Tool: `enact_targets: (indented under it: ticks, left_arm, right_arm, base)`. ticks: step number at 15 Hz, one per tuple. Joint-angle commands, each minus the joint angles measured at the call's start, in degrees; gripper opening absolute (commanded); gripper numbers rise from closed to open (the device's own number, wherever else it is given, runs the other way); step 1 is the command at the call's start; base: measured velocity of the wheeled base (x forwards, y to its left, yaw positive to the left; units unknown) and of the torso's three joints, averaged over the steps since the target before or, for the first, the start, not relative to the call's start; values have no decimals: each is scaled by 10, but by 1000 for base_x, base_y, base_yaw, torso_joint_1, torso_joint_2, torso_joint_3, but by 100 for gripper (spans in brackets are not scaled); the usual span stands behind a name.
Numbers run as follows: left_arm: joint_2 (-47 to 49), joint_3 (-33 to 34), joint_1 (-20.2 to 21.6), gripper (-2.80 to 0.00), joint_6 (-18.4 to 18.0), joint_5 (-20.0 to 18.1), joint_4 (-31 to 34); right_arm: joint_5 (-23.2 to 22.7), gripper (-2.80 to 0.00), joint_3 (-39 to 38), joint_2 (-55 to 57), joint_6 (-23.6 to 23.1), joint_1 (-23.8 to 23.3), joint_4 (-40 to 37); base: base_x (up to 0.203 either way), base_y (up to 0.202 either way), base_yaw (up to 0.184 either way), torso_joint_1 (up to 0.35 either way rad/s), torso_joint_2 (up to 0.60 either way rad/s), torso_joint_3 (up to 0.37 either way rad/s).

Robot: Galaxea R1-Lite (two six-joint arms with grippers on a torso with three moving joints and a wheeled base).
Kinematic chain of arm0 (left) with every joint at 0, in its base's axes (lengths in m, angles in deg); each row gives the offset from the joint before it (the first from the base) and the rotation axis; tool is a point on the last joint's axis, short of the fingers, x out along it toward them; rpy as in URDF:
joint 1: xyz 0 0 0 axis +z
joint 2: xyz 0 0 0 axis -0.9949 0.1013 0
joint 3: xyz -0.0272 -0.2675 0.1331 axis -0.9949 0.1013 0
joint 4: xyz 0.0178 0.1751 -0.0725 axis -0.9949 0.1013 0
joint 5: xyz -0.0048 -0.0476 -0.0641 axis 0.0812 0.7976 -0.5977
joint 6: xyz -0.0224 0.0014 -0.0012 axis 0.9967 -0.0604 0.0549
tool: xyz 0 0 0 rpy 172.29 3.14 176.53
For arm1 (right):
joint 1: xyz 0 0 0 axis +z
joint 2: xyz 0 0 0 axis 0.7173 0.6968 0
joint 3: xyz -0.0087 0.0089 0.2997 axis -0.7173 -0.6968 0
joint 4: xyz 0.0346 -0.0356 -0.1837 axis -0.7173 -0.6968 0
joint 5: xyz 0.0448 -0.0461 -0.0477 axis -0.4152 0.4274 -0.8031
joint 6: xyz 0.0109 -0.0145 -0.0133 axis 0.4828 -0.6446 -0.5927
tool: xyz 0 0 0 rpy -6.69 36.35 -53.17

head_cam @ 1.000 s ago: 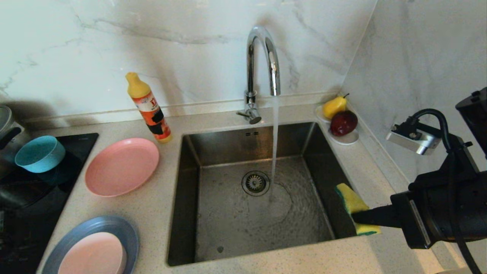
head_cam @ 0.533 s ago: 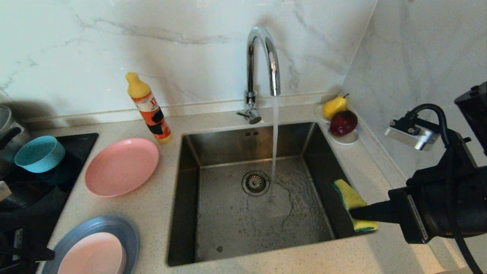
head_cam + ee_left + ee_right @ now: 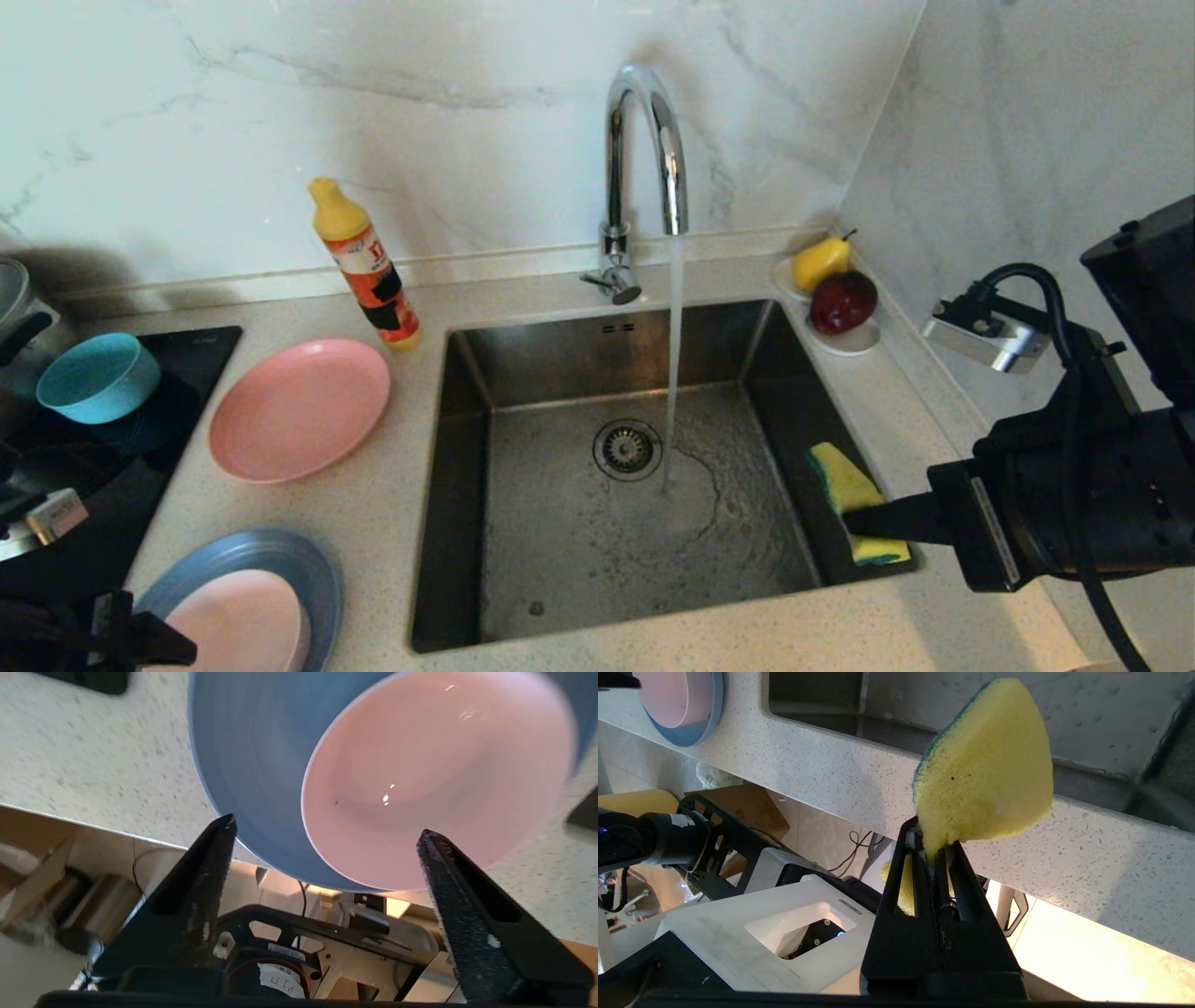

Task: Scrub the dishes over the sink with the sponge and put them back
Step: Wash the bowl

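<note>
likely staged for a two-handed wash: sponge [image 3: 854,499] pinched flat in right gripper [image 3: 864,523] at sink [image 3: 448,485] edge near running water, left gripper [image 3: 327,833] spread wide, lining up on pale pink bowl [image 3: 434,779] nested in grey-blue plate [image 3: 247,765].

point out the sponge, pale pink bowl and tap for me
sponge [image 3: 985,765]: right wrist view, middle of the yellow face, above the right gripper's shut fingers.
pale pink bowl [image 3: 434,774]: left wrist view, inside of the bowl, near its centre.
tap [image 3: 644,140]: head view, top of the chrome arch.
</note>
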Motion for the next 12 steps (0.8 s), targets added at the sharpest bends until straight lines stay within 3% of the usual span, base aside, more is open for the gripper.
enact_targets:
  ticks: [1,12]
  left_arm:
    - [22,16,0,0,5,-1,-8]
    - [85,57,-14,0,35,1,-110]
  right_arm:
    - [-1,-280,-2,2,4,0,-2]
    - [1,-280,-1,3,1,0,-2]
  base:
    - [0,0,0,0,0,0]
    - [0,0,0,0,0,0]
